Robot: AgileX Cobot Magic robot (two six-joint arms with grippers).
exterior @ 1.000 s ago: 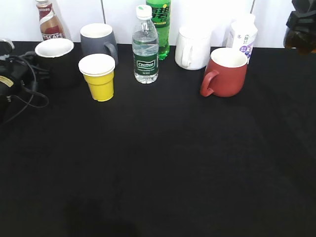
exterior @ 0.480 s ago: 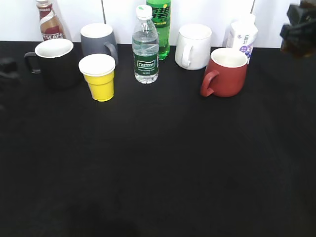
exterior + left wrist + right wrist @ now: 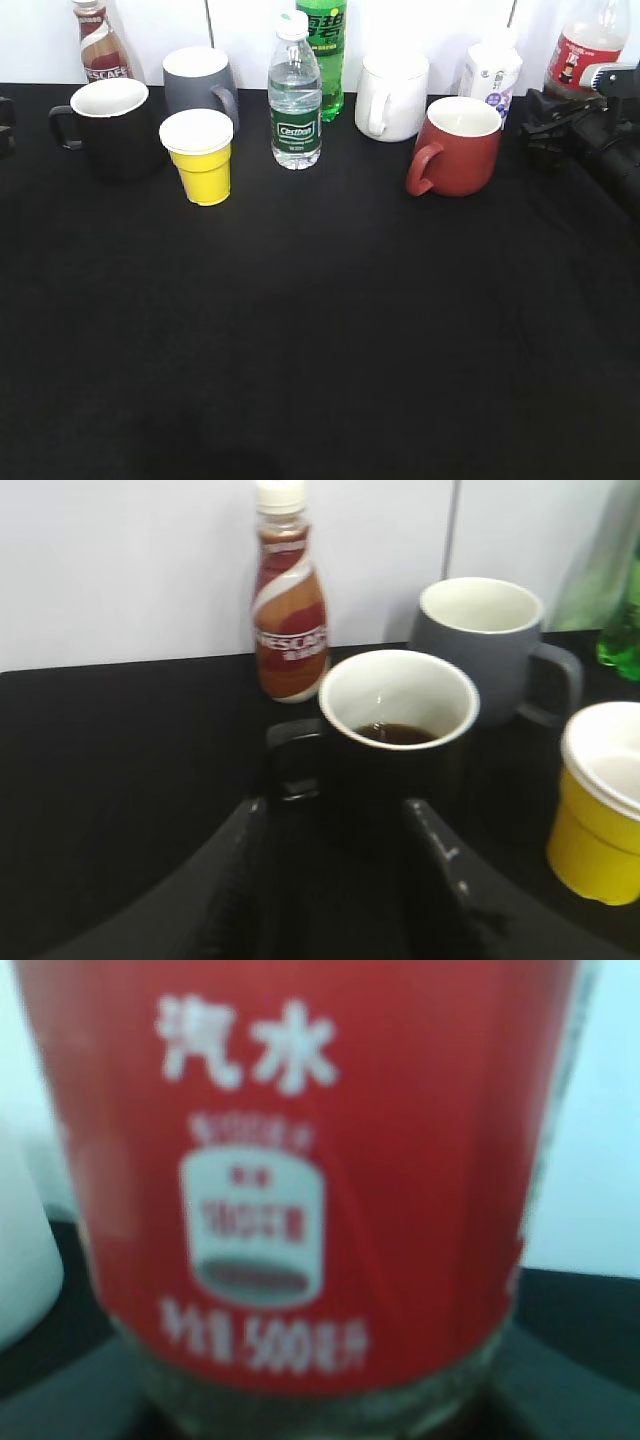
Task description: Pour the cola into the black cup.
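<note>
The black cup (image 3: 108,125) stands at the back left with its handle to the left. In the left wrist view it (image 3: 398,735) holds a little dark liquid. My left gripper (image 3: 335,815) is open, its fingers (image 3: 245,880) well short of the cup; in the exterior view it (image 3: 4,120) barely shows at the left edge. The cola (image 3: 588,45) is upright at the far right back, and its red label (image 3: 320,1160) fills the right wrist view. My right gripper (image 3: 550,112) is opening around the bottle's lower body.
A Nescafe bottle (image 3: 98,45), grey mug (image 3: 198,82), yellow paper cup (image 3: 200,155), water bottle (image 3: 294,95), green soda bottle (image 3: 325,50), white mug (image 3: 392,95), red mug (image 3: 458,145) and a white carton (image 3: 490,72) line the back. The black table (image 3: 320,330) stretches to the front.
My left arm has drawn back to the left, away from the black cup. My right arm has come down at the far right, and the cola bottle now shows upright there.
</note>
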